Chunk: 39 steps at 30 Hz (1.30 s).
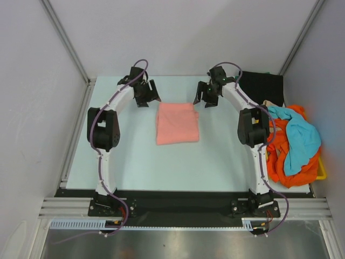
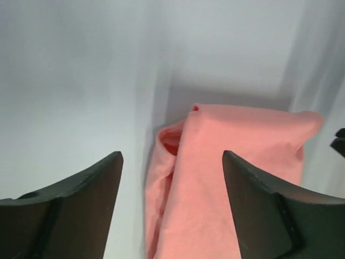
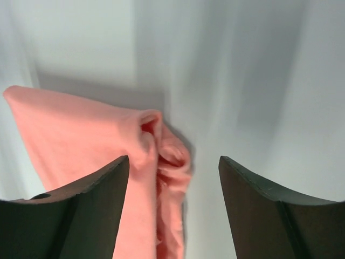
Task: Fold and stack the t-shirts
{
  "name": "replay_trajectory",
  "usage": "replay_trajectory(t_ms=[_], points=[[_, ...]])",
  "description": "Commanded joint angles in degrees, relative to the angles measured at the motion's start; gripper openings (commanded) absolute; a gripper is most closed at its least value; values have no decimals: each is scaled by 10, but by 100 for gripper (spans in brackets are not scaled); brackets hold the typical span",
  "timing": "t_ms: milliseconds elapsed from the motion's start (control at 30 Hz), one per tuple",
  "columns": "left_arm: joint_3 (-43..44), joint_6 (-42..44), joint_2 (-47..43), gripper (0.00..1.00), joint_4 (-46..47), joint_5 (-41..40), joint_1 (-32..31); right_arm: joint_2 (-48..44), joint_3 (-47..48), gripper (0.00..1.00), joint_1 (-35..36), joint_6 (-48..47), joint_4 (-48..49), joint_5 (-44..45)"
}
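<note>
Bright even overhead light, soft shadows, sharp top view, wrist views motion-blurred, streaky backgrounds

The top camera looks down from above and behind the arm bases, high enough to take in the whole table (image 1: 135, 162). Each wrist camera sits low and close, looking out between its own fingers (image 2: 75, 210) — the two face the salmon pink t-shirt (image 1: 177, 123) from opposite sides, across what seems blurred tabletop. All three views share that shirt.
</note>
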Motion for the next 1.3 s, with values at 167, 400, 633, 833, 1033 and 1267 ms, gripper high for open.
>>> replay_trajectory(t_ms=[167,400,633,833,1033,1267], points=[[-211,11,-230,83,66,-46,-38,-263,-301,73,62,15,165,3],[-412,-25,-312,81,225,30,-99,-283,-473,70,75,67,336,-142],[-502,-36,-259,77,307,71,-110,-235,-624,66,48,110,484,-188],[-522,-14,-270,75,262,4,-110,-272,-682,64,62,118,498,-197],[-436,47,-411,80,92,-91,-111,-383,-639,74,60,61,336,-123],[-426,81,-581,84,-29,-124,-112,-365,-554,86,5,21,270,-104]])
